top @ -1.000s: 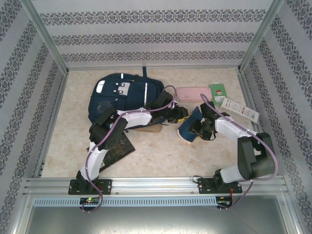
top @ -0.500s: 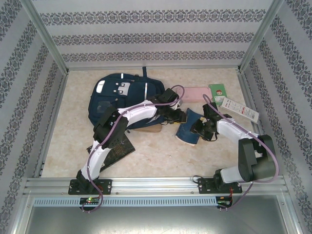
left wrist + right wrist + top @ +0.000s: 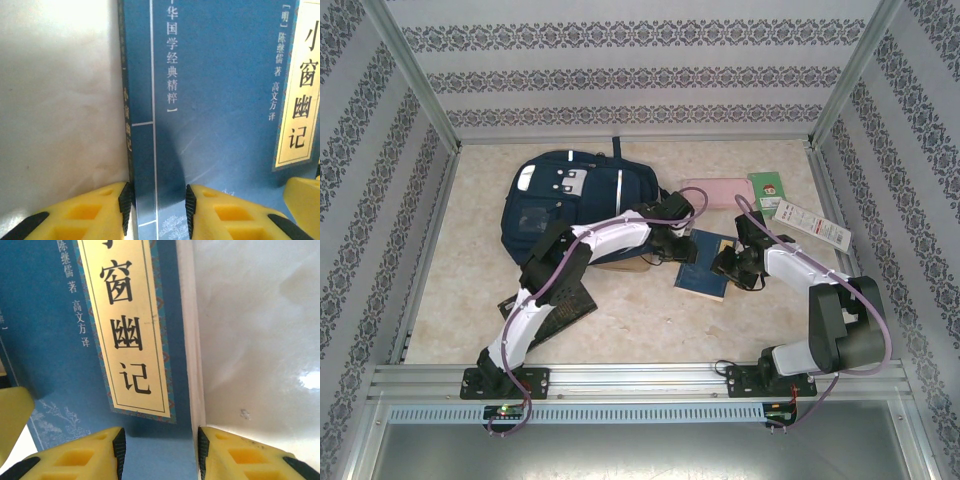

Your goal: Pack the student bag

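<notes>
The navy student bag [image 3: 575, 195] — white stripes, pale buckle patch — lies flat beside the left gripper [image 3: 156, 212], its contents unseen. That gripper's jaws and the right gripper's [image 3: 160, 452] stand apart over a blue Chinese book [image 3: 225, 125].

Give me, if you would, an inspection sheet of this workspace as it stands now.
Surface: beige marbled table; no spills seen.
Job's things: navy student bag lies at the back left; cannot tell whether it is open.
Clutter: blue book flat in the middle; pink pencil case, green card and white packet at the back right; dark book under the left arm.
Grippers: left tool and right tool open, astride opposite edges of the blue book; contact cannot be told.
Cables: purple cables loop along both arms; no snag seen.
Surroundings: patterned walls, aluminium frame.
</notes>
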`<act>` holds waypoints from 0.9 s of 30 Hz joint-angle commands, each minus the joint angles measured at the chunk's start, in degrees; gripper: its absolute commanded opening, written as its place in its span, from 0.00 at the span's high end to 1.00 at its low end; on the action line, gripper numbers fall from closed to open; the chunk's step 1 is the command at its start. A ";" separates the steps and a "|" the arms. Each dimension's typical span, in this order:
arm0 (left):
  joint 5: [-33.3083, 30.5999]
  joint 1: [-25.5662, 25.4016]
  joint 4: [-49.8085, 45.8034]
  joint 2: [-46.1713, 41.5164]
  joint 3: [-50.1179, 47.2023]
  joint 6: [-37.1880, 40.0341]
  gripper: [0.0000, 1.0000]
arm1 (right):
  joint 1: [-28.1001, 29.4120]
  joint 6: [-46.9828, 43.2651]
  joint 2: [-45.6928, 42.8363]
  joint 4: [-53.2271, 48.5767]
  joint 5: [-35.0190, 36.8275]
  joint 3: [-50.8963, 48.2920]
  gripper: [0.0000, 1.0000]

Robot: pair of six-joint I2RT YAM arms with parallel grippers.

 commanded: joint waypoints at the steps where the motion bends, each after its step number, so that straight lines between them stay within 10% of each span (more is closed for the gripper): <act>1: -2.76 -2.29 -5.96 -0.42 -1.21 0.93 0.62 | 0.74 -1.25 0.38 -0.77 2.82 1.92 0.55; 14: 0.54 -2.38 -5.08 0.68 -2.55 -3.41 0.61 | 2.98 -3.65 7.38 -0.97 3.32 4.85 0.68; 21: 23.60 -0.75 26.10 -5.72 -12.30 -13.88 0.62 | 3.39 -3.57 7.03 2.27 -1.74 4.41 0.67; 27: 28.73 0.87 42.78 -7.69 -17.48 -22.88 0.64 | 3.39 -3.39 5.58 1.93 -1.68 4.33 0.67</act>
